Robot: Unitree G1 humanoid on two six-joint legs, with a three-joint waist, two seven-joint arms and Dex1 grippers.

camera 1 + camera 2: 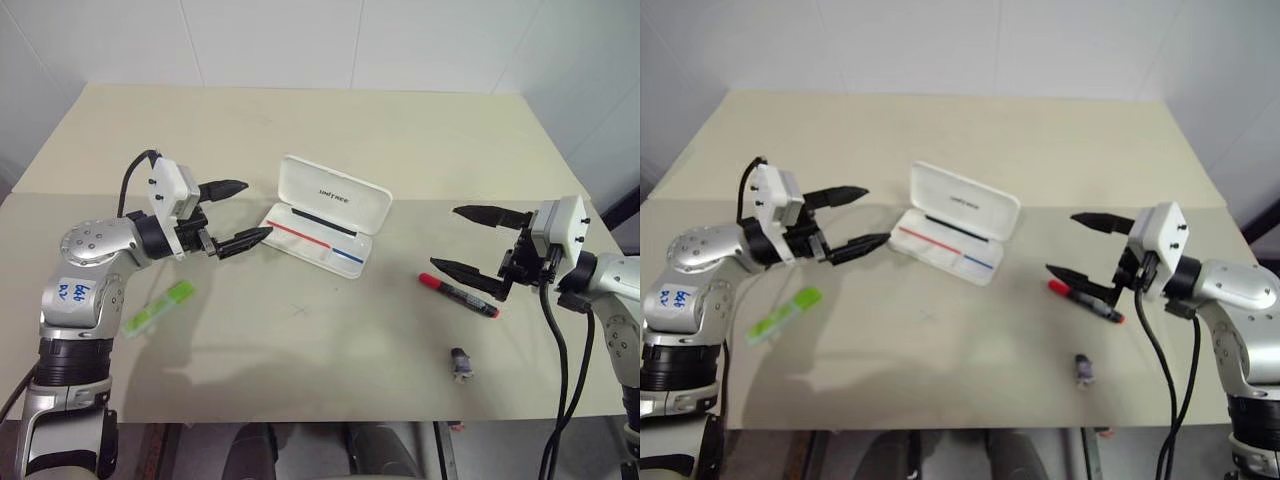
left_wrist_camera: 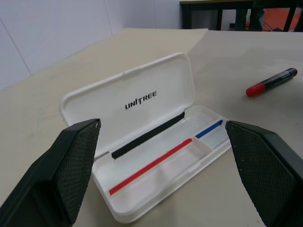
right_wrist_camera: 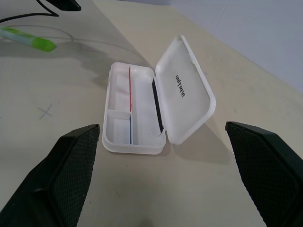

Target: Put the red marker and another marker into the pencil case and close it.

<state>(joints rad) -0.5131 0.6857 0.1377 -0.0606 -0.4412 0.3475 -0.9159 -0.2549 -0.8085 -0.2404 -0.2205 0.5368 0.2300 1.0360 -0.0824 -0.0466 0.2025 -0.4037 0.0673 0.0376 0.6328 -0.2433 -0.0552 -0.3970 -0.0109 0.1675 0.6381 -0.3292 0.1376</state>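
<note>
With both sets of fingers spread wide and empty, we judge the red marker [image 1: 459, 295], lying on the tabletop [image 1: 300, 350] beside our right gripper [image 1: 472, 240] and apart from the open pencil case [image 1: 325, 215], light, stiff and slippery, best pinched mid-barrel.

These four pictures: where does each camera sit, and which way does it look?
Head eyes: look down over the table and both arms.
Left wrist: looks along the open left gripper at the open pencil case and red marker.
Right wrist: looks along the open right gripper at the case and green marker.
All share the case.
</note>
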